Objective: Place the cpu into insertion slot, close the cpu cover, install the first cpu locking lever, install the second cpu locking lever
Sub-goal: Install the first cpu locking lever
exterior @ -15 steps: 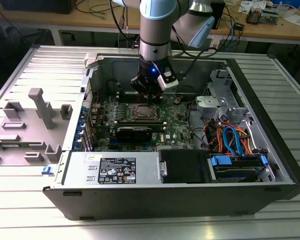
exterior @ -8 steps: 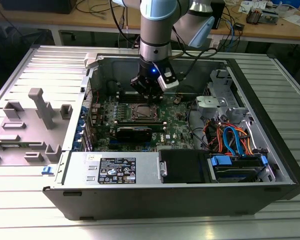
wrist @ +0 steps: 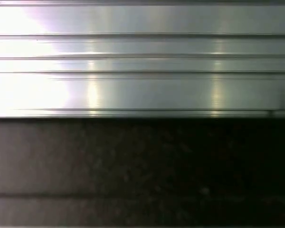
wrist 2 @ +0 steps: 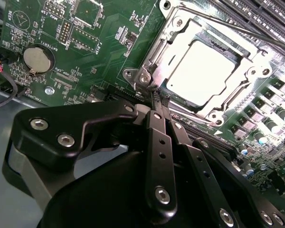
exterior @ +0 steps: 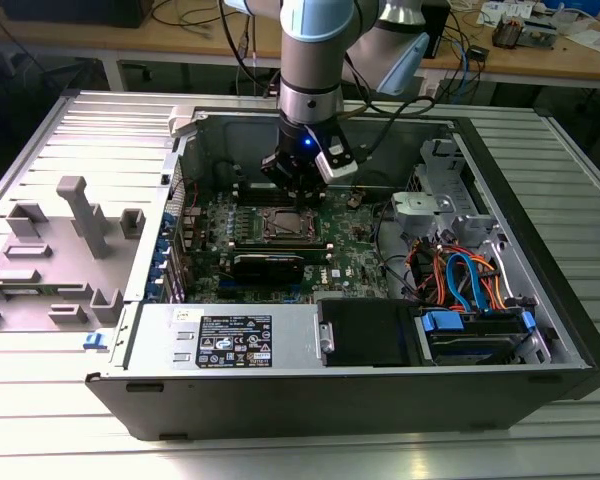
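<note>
Cpu (wrist 2: 206, 76) (dull silver) sits under cpu cover (wrist 2: 168, 40).

Coin cell (wrist 2: 38, 59) on green motherboard (wrist 2: 109, 42)

This is a robotics lab or electronics workshop. An opened computer case (exterior: 380, 330) lies on a ribbed metal table (exterior: 70, 420) with a robot arm (exterior: 315, 60) reaching into it, and grey plastic fixtures (exterior: 80, 215) stand near the table's edge. Behind, wooden benches (exterior: 540, 60) carry tangled cables (exterior: 460, 40) and small parts.
</note>
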Controlling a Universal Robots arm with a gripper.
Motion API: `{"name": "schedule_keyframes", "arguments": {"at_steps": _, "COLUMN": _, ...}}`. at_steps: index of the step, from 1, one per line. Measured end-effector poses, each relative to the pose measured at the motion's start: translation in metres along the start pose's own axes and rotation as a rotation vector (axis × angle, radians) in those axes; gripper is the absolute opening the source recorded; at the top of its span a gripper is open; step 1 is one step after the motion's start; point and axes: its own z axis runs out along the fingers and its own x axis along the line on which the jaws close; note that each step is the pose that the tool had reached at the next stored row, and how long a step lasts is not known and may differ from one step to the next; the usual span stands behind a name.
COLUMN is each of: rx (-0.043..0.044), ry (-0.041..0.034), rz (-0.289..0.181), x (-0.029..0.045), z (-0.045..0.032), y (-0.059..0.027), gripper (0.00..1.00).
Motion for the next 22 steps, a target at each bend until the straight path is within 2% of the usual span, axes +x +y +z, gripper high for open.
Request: {"name": "schedule_keyframes", "arguments": {"at_steps": 22, "rx": 0.0011, "ry": 0.0001, "rz": 0.0, "x": -0.0009, "z": 0.0043, "y": -0.0021, "gripper": 0.11}}
